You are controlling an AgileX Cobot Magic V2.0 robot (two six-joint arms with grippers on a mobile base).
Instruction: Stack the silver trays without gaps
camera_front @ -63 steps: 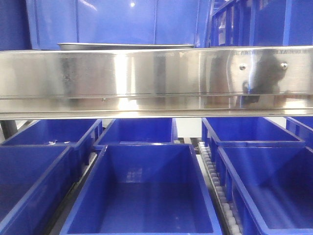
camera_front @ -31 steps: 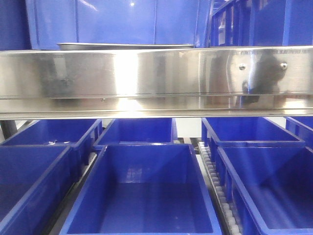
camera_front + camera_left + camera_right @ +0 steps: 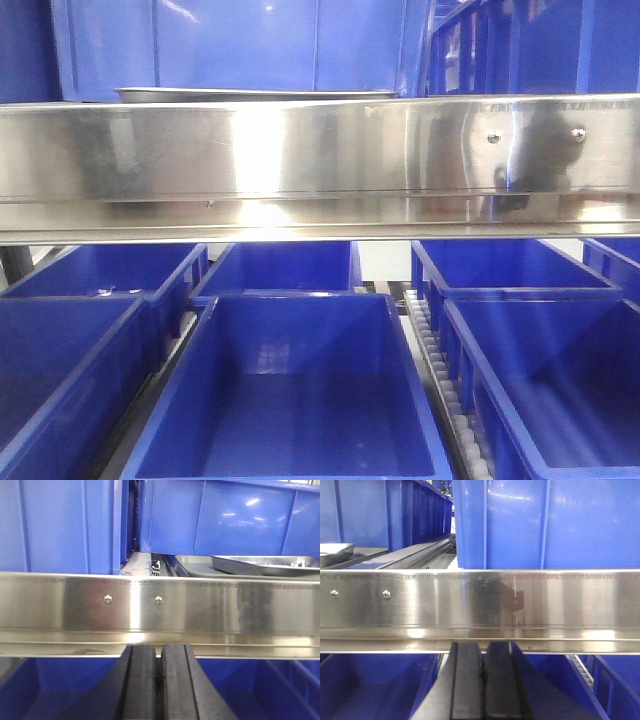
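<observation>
Starting nearest the cameras, the left pincer (image 3: 159, 685) and the right pincer (image 3: 484, 682) each sit low in their wrist views with the black fingers pressed together, almost no gap between them and nothing held. Both hang below the front edge of a polished steel rail (image 3: 320, 165), over the open blue bins (image 3: 290, 400) of the lower level.

Past the rail, on the upper shelf, lie the silver trays (image 3: 260, 565). In the left wrist view a shallower tray shows with a second one resting in or on it, the upper tray's rim standing a little proud and seeming slightly tilted; whether it is fully nested cannot be told from this angle. The front view shows only a thin silver rim (image 3: 255, 95) above the rail, left of centre. The right wrist view catches just a tray corner (image 3: 335, 550) at far left. Behind them stand tall blue crates (image 3: 220, 517).

By my judgement this fits either arms parked ahead of reaching up, or arms drawn back after setting one tray in another. Any further handling would call for rising clear of the rail, spreading the fingers, and checking that the rims sit flush all round.
</observation>
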